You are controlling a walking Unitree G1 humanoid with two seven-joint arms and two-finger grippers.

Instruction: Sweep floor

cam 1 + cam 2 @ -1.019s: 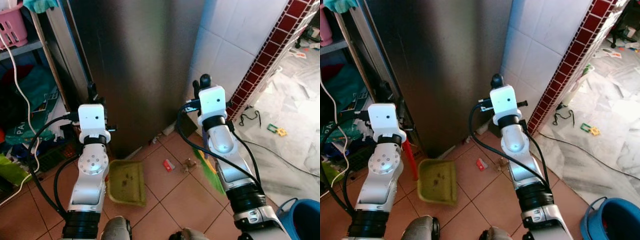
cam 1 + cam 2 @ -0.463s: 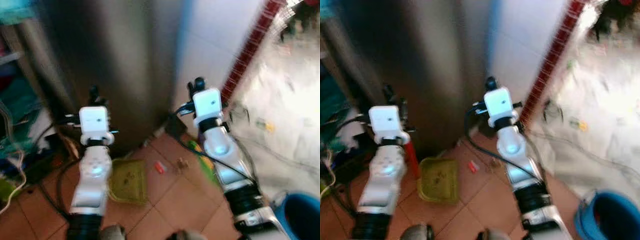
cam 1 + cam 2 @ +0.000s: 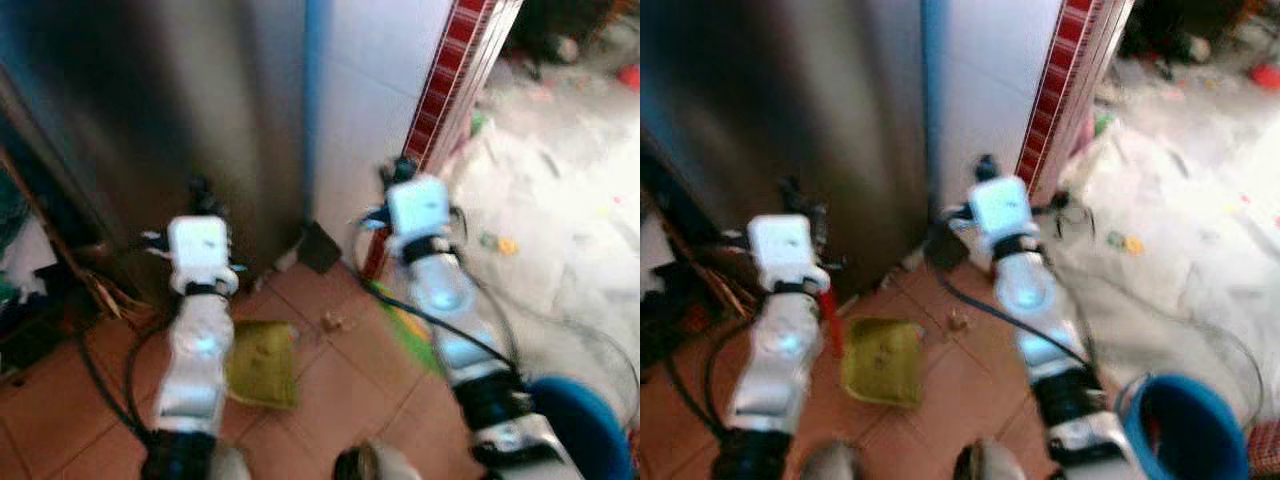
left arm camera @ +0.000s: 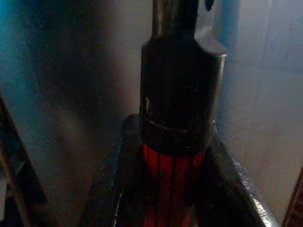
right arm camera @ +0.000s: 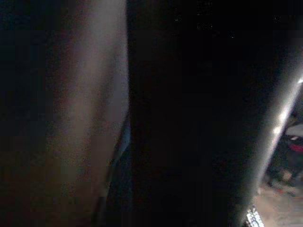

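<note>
A yellow-green dustpan (image 3: pixel 262 362) lies on the terracotta tiles beside my left arm, and its red handle (image 3: pixel 830 320) rises to my left gripper (image 3: pixel 200 190). In the left wrist view the fingers (image 4: pixel 113 189) are shut on the red and black handle (image 4: pixel 177 94). My right gripper (image 3: pixel 400 170) is raised near the wall corner, holding a broom whose green bristles (image 3: pixel 410 335) show below the arm. A thick dark pole (image 5: pixel 189 113) crosses the very dark right wrist view. A small brown scrap (image 3: pixel 330 322) lies on the tiles between the arms. Everything is blurred.
A steel fridge (image 3: pixel 180 100) stands straight ahead, with a white tiled wall (image 3: pixel 370 90) edged by a red tile strip (image 3: pixel 450 70) to its right. A blue bucket (image 3: pixel 1185 430) sits by my right arm. Pale marble floor (image 3: pixel 560 220) with scattered litter spreads to the right.
The camera has swung to the right, so the shelf on the left has left the picture and more marble floor and bucket show. Both arms hold their tools as before.
</note>
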